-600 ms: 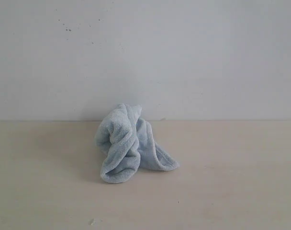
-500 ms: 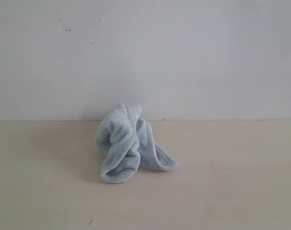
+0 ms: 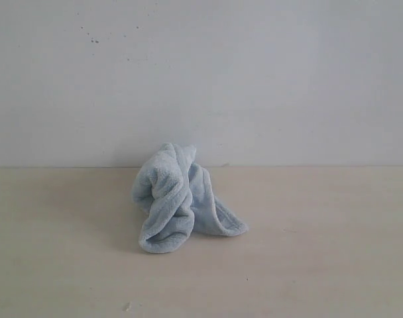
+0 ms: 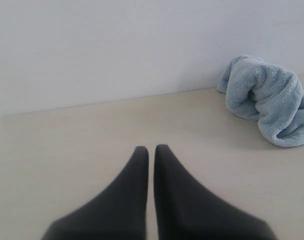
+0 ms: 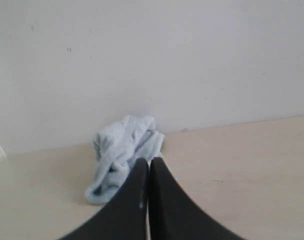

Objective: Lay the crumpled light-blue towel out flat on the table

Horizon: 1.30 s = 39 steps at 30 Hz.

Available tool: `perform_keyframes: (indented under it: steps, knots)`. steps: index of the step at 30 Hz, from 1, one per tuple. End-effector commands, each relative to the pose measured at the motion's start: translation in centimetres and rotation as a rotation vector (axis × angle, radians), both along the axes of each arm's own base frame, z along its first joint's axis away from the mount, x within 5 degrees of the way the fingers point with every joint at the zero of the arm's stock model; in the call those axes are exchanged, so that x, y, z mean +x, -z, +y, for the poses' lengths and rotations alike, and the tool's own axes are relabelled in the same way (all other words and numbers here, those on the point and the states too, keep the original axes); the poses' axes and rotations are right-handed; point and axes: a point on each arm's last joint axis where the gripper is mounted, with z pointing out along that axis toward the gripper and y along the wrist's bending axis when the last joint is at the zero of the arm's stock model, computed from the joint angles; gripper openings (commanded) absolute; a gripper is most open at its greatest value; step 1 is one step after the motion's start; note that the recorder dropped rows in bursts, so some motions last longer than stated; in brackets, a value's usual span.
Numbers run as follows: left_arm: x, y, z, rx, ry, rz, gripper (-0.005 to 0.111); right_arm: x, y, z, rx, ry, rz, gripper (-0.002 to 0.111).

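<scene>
Left wrist view: the left gripper (image 4: pixel 151 150) has its two dark fingers pressed together, grasping nothing, high over the pale table (image 4: pixel 67 145). The towel (image 4: pixel 269 97) sits crumpled in a heap well apart from it, close to the white wall (image 4: pixel 117 45). In the right wrist view, the right gripper (image 5: pixel 148 161) is also clenched and empty, and its tips partly hide the towel heap beyond. A small pale speck (image 3: pixel 127 306) lies on the table.
</scene>
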Motion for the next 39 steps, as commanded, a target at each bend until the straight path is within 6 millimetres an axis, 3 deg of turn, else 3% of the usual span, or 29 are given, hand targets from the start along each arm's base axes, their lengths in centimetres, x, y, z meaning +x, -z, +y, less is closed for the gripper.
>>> perform_keyframes:
  steps: [1, 7, 9, 11, 16, 20, 24, 28, 29, 30, 35, 37, 39]
  knots:
    - [0.0, -0.1, 0.0, -0.007, 0.004, -0.016, 0.004, -0.1, -1.1, -0.4, 0.193, 0.014, -0.061, 0.000]
    - [0.0, -0.1, 0.0, -0.007, 0.004, -0.016, 0.004, -0.2, -2.1, -0.7, 0.415, -0.003, -0.091, 0.000]
    - [0.0, -0.1, 0.0, -0.007, 0.004, -0.016, 0.004, -0.2, -2.2, -0.6, 0.410, -0.011, -0.072, 0.000]
    - [0.0, -0.1, 0.0, -0.007, 0.004, -0.016, 0.004, -0.6, -3.6, -0.5, 0.401, -0.028, -0.065, 0.000]
    - [0.0, -0.1, 0.0, -0.007, 0.004, -0.016, 0.004, -1.6, -8.3, -0.5, 0.162, -0.032, -0.091, 0.000]
    - [0.0, -0.1, 0.0, -0.007, 0.004, -0.016, 0.004, -0.2, -11.3, 0.4, -0.207, -0.040, -0.030, 0.000]
    - [0.0, -0.1, 0.0, -0.007, 0.004, -0.016, 0.004, 4.1, -13.3, 2.3, -0.531, -0.093, 0.053, 0.000]
    - [0.0, -0.1, 0.0, -0.007, 0.004, -0.016, 0.004, 9.5, -13.4, 4.6, -0.625, -0.145, 0.169, 0.000]
    - [0.0, -0.1, 0.0, -0.007, 0.004, -0.016, 0.004, 11.0, -12.9, 5.5, -0.655, -0.170, 0.200, 0.000]
    - [0.0, -0.1, 0.0, -0.007, 0.004, -0.016, 0.004, 14.0, -11.4, 7.3, -0.723, -0.226, 0.276, 0.000]
    - [0.0, -0.1, 0.0, -0.007, 0.004, -0.016, 0.004, 20.3, -6.1, 10.5, -0.798, -0.295, 0.466, 0.001]
    - [0.0, -0.1, 0.0, -0.007, 0.004, -0.016, 0.004, 22.3, -4.5, 11.3, -0.812, -0.304, 0.506, 0.009]
    - [0.0, -0.1, 0.0, -0.007, 0.004, -0.016, 0.004, 24.1, -3.1, 12.2, -0.826, -0.312, 0.534, 0.025]
